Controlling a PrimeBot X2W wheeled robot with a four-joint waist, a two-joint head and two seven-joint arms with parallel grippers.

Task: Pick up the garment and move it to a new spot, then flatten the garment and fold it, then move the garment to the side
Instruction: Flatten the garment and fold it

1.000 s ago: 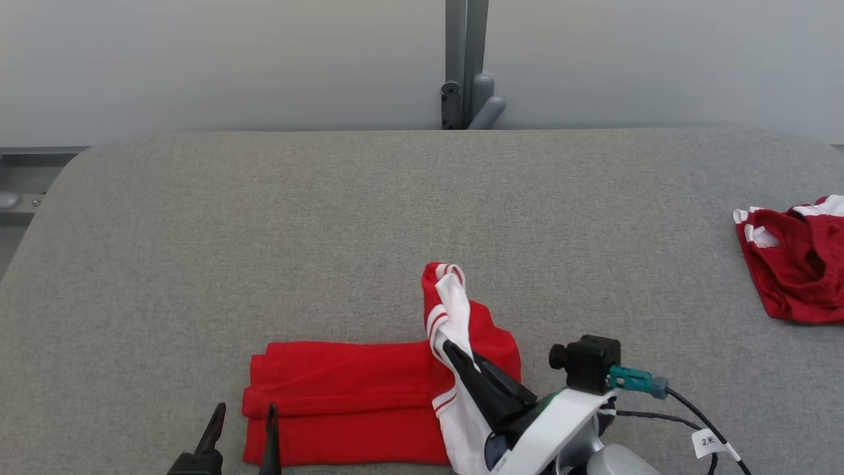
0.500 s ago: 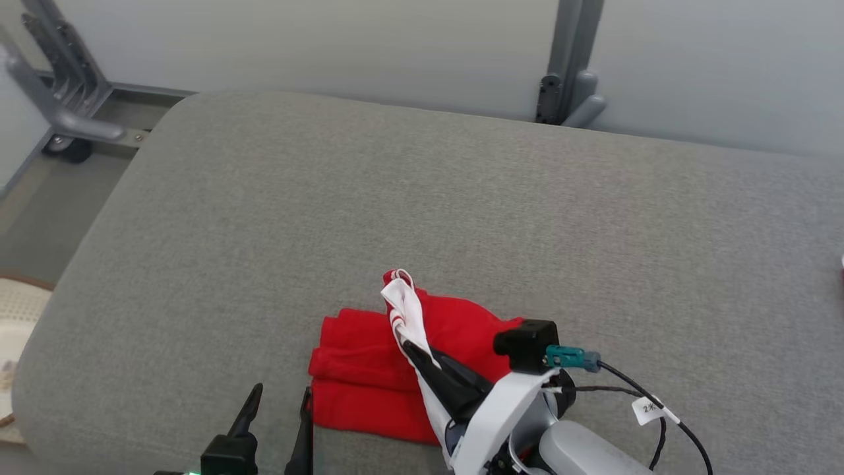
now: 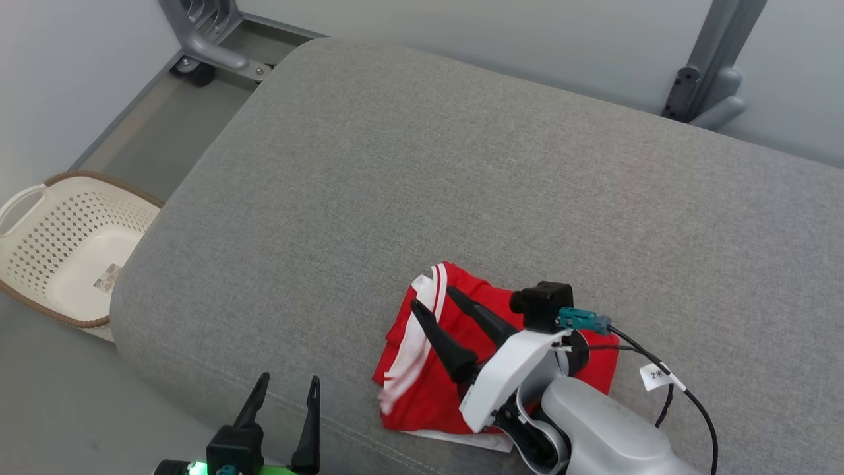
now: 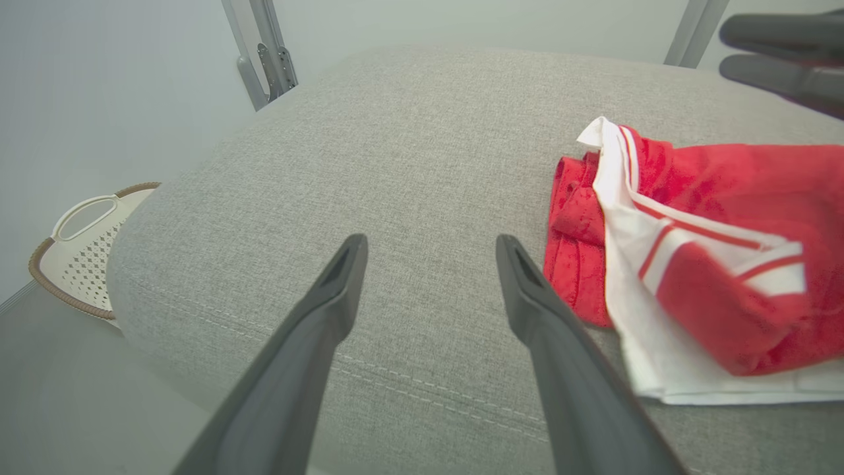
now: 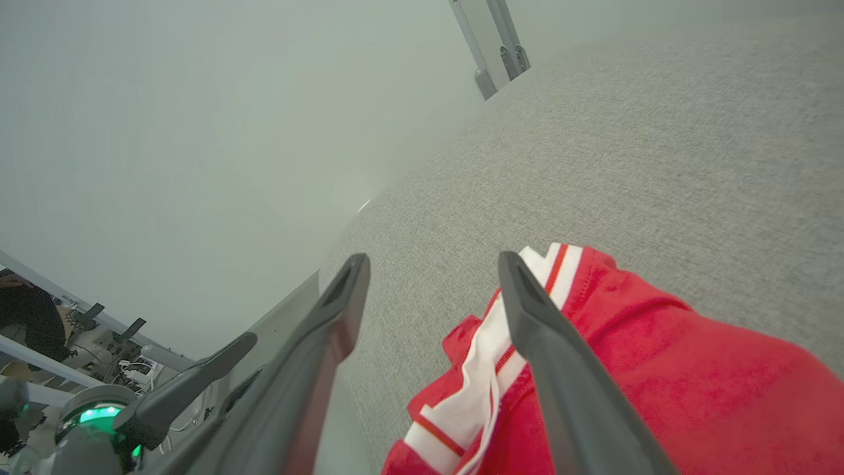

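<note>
Head view first: the grey counter [image 3: 395, 165] runs across the shot, and the red garment [image 3: 428, 389] lies in a loose bundle close to its near edge. A white striped band runs along the garment's left side, and a white layer peeks out underneath at the front. The right end effector [image 3: 433, 297] hangs right over that band, fingers spread wide, nothing pinched between them. The left end effector [image 3: 289, 381] sits at the counter's near edge, left of the garment and clear of it, and it's wide open too. Off the counter's left end, a pale basket [image 3: 66, 231] stands on the floor.

Left wrist view now: the left end effector [image 4: 430, 244] points across bare grey cloth, jaws apart and empty. The garment [image 4: 725, 198] lies just off to the right, its red edge beside the right-hand finger, though I can't tell if they touch. The basket [image 4: 72, 257] shows low on the left, beyond the counter's corner.

Right wrist view: the right end effector [image 5: 433, 260] looks down over the garment [image 5: 659, 369] with the gap between its fingers clear. The white band runs under the right-hand finger. Whether that finger rests on the cloth, I can't tell.
</note>
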